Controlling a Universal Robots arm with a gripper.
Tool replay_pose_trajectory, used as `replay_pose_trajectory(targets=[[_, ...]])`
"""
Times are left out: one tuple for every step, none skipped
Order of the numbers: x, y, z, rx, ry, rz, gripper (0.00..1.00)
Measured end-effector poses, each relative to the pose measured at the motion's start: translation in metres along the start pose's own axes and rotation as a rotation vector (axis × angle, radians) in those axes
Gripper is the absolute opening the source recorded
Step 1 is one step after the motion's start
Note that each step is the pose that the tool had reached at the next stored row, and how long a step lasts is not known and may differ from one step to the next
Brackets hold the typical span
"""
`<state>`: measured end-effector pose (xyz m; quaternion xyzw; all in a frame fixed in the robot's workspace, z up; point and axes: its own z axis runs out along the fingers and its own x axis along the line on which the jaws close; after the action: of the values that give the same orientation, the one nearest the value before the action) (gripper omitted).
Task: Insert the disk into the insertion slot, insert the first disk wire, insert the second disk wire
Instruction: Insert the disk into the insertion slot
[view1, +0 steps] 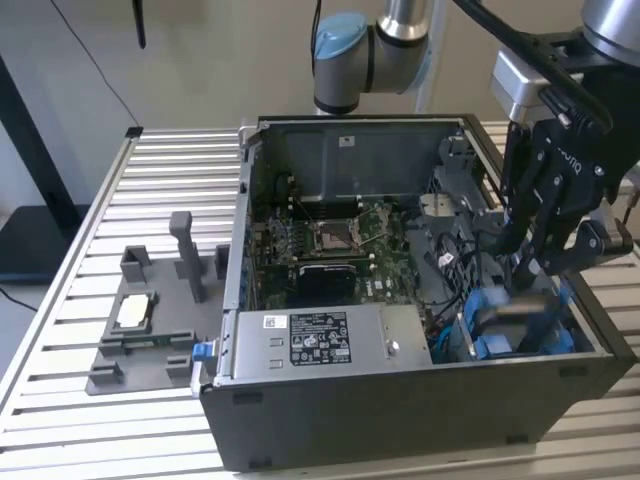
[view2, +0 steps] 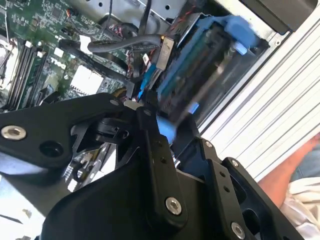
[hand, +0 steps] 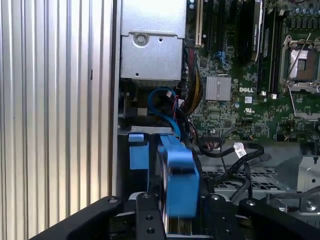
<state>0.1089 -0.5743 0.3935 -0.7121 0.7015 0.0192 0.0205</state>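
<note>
In the exterior view my gripper (view1: 535, 275) reaches down into the open computer case at its front corner on the exterior view's right. It has opened and let go of the disk (view1: 515, 318), a grey drive in a blue carrier that looks smeared. The disk is tilted over the insertion slot (view1: 452, 338), partly inside it. The second wrist view has the disk (view2: 200, 70) just past my fingers (view2: 150, 125). In the first wrist view its blue carrier (hand: 180, 175) stands on edge between my fingers (hand: 145, 210). Loose black wires (hand: 240, 150) and a blue cable (hand: 160, 97) lie beside the bay.
The grey power-supply box (view1: 320, 335) fills the case's front. Behind it lies the green motherboard (view1: 335, 235). A grey fixture (view1: 150, 310) with small parts stands on the slatted table (view1: 60, 400) at the exterior view's left. A person's arm (view2: 300, 165) rests near the case.
</note>
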Motion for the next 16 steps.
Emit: replay_pose_trajectory(targets=[[0.0001, 0.0000, -0.0001, 0.0000, 0.0002, 0.000, 0.40], [0.0000, 0.0001, -0.0002, 0.0000, 0.0000, 0.000, 0.40], [-0.0001, 0.0001, -0.0014, 0.0000, 0.0001, 0.000, 0.40], [-0.0003, 0.0001, -0.0035, -0.0001, 0.0000, 0.000, 0.40], [-0.0005, 0.0001, -0.0061, 0.0000, -0.0002, 0.000, 0.40], [-0.0007, 0.0001, -0.0099, 0.0000, -0.0001, 0.000, 0.40], [-0.0009, 0.0001, -0.0131, 0.0000, -0.0001, 0.000, 0.40], [-0.0010, 0.0001, -0.0152, 0.0000, 0.0001, 0.000, 0.40], [-0.0012, 0.0001, -0.0159, -0.0001, -0.0004, 0.000, 0.40], [-0.0018, 0.0000, -0.0158, -0.0001, 0.0003, 0.000, 0.40], [-0.0024, 0.0000, -0.0159, 0.0005, 0.0005, 0.000, 0.40], [-0.0024, 0.0001, -0.0159, 0.0122, 0.0004, -0.002, 0.40], [-0.0026, 0.0001, -0.0158, 0.0298, 0.0003, -0.006, 0.40], [-0.0028, 0.0000, -0.0159, 0.0470, 0.0007, -0.011, 0.40], [-0.0029, 0.0001, -0.0159, 0.0652, 0.0009, -0.017, 0.40], [-0.0030, 0.0001, -0.0158, 0.0829, 0.0011, -0.022, 0.40]])
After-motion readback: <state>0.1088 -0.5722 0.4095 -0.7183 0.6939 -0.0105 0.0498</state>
